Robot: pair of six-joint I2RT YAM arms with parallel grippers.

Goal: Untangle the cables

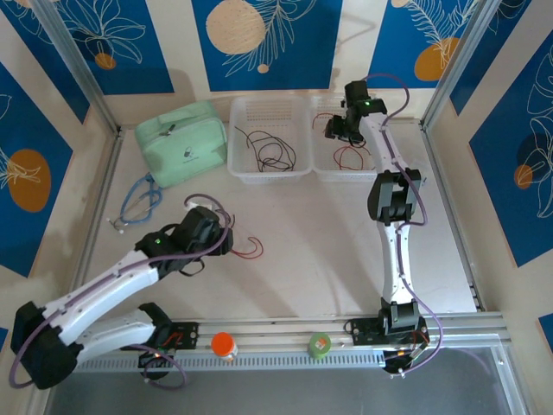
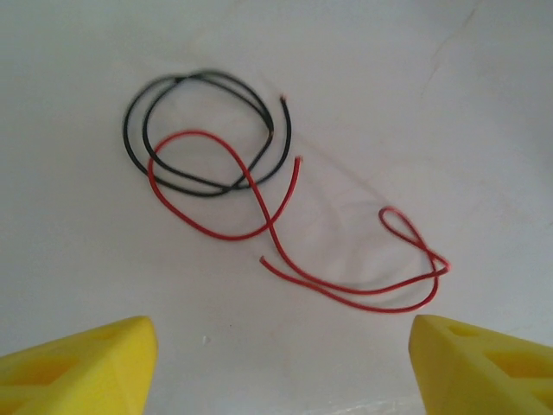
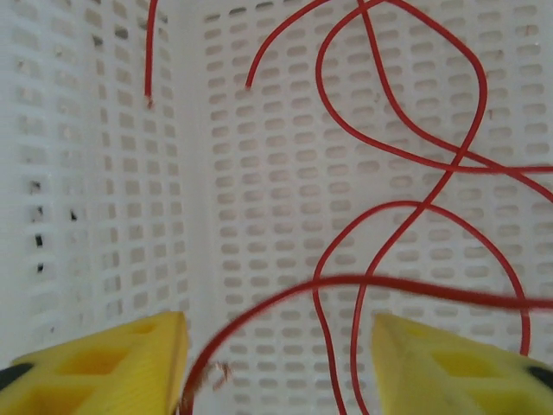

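A black cable point(image 2: 207, 130) lies in a double loop on the white table, with a red cable point(image 2: 220, 203) crossing over it and stretching out to its right. My left gripper point(image 2: 281, 372) hovers open just short of them, nothing between its yellow fingertips point(image 2: 86, 363). From above, it point(image 1: 226, 235) sits left of those cables point(image 1: 249, 249). My right gripper point(image 1: 337, 130) is down inside the right white basket point(image 1: 321, 169). There it point(image 3: 276, 363) stands open, and a blurred red cable point(image 3: 380, 281) runs loose across the gap, above other red cables point(image 3: 406, 121).
A middle white basket point(image 1: 268, 176) holds more dark cables. A mint-green pouch point(image 1: 183, 143) sits at the back left, with a blue-grey looped cord point(image 1: 138, 201) in front of it. An orange-capped item point(image 1: 224, 345) and a green roll point(image 1: 319, 345) rest on the front rail.
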